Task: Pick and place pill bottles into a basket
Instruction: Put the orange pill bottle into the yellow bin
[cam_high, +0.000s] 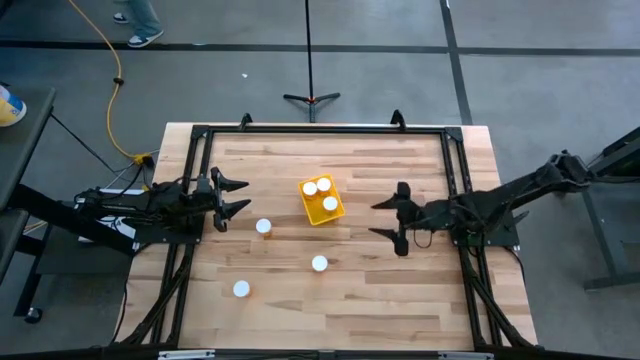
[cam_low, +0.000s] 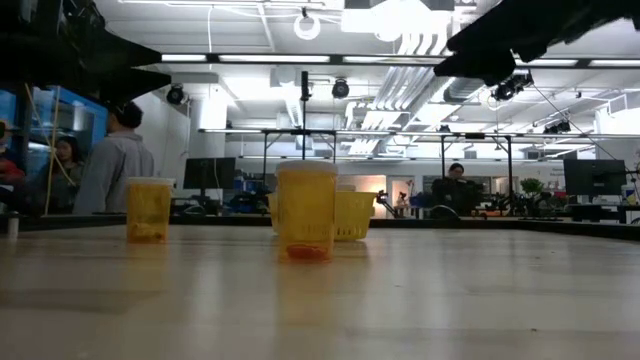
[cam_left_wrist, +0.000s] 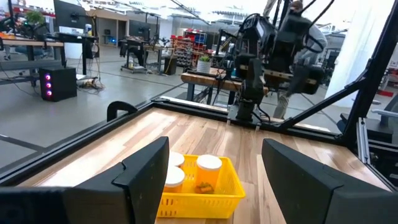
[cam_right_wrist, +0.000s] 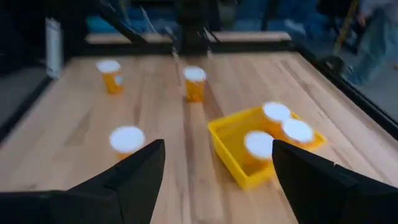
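The yellow basket (cam_high: 318, 208) stands mid-table with three white-capped pill bottles (cam_high: 324, 185) upright inside; it also shows in the left wrist view (cam_left_wrist: 200, 198) and the right wrist view (cam_right_wrist: 231, 157). Three more bottles stand upright on their bases on the wood: one left of the basket (cam_high: 263, 227), one nearer (cam_high: 319, 264), one nearest (cam_high: 241, 289). Two of them show in the low view (cam_low: 306, 212) (cam_low: 149, 208). My left gripper (cam_high: 238, 197) is open and empty, left of the basket. My right gripper (cam_high: 383, 219) is open and empty, right of the basket.
A black frame (cam_high: 320, 130) runs round the table top. Bare wood lies between each gripper and the basket and along the near edge. People stand and sit in the room beyond the table (cam_low: 112, 160).
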